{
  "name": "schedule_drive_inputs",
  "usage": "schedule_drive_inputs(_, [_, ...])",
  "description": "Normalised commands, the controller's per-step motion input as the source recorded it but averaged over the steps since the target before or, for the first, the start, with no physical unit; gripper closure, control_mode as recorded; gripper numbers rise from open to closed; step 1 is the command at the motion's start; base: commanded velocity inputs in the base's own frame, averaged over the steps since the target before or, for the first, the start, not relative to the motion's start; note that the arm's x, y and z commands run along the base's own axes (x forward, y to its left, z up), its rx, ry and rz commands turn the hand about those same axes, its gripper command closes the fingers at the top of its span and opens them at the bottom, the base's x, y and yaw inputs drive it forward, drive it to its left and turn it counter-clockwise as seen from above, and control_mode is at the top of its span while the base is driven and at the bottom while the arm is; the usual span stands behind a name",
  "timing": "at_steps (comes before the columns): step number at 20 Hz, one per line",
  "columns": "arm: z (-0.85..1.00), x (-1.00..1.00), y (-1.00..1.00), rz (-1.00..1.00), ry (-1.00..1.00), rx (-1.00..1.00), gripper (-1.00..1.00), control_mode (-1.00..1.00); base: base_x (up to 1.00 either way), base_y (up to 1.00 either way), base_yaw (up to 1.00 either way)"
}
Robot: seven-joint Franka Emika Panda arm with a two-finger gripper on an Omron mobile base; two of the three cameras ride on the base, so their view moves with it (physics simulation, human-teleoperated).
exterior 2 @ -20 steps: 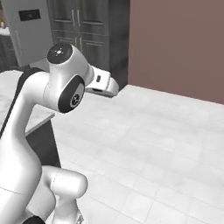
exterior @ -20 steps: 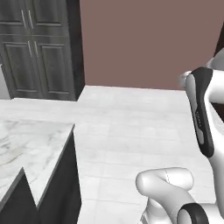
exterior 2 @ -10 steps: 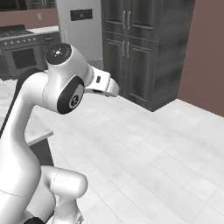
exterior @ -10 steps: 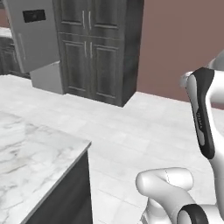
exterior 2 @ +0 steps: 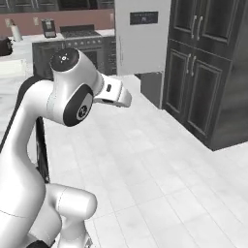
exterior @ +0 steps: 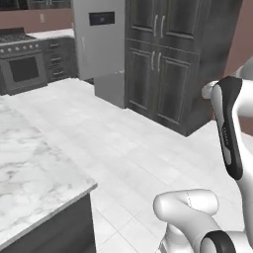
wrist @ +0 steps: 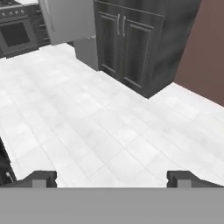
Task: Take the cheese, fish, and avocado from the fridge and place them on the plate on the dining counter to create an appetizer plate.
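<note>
The gripper (wrist: 112,178) hangs over bare white floor with its two dark fingertips (wrist: 40,178) spread wide and nothing between them. It looks across the tiles toward the tall dark cupboards (wrist: 127,48) and, left of them, the pale grey fridge (wrist: 70,19). In the base views the fridge (exterior: 101,42) stands open between the cupboards and the oven range (exterior: 22,69), well apart from the robot. A white marble counter (exterior: 29,178), which may be the dining counter, has its corner near the base on the left. Cheese, fish and avocado are presumably inside the open fridge, and I cannot make out the plate. The step in hand looks like the approach to the fridge, with nothing yet fetched. To do it well, the base should stop squarely before the open fridge, keeping clear of its door. The arm should be kept tucked clear of the counter corner, with the jaws wide for the food.
</note>
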Motion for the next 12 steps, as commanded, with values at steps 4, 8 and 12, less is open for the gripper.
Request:
schedule_drive_inputs(4, [0.0, 0.0, 0.0, 0.0, 0.0, 0.0, -1.0, 1.0, 1.0, -0.61, 0.57])
schedule_drive_inputs(8, [0.0, 0.0, 0.0, 0.0, 0.0, 0.0, -1.0, 1.0, 1.0, -0.6, 0.54])
schedule_drive_inputs(12, [0.0, 0.0, 0.0, 0.0, 0.0, 0.0, -1.0, 1.0, 1.0, -0.54, 0.45])
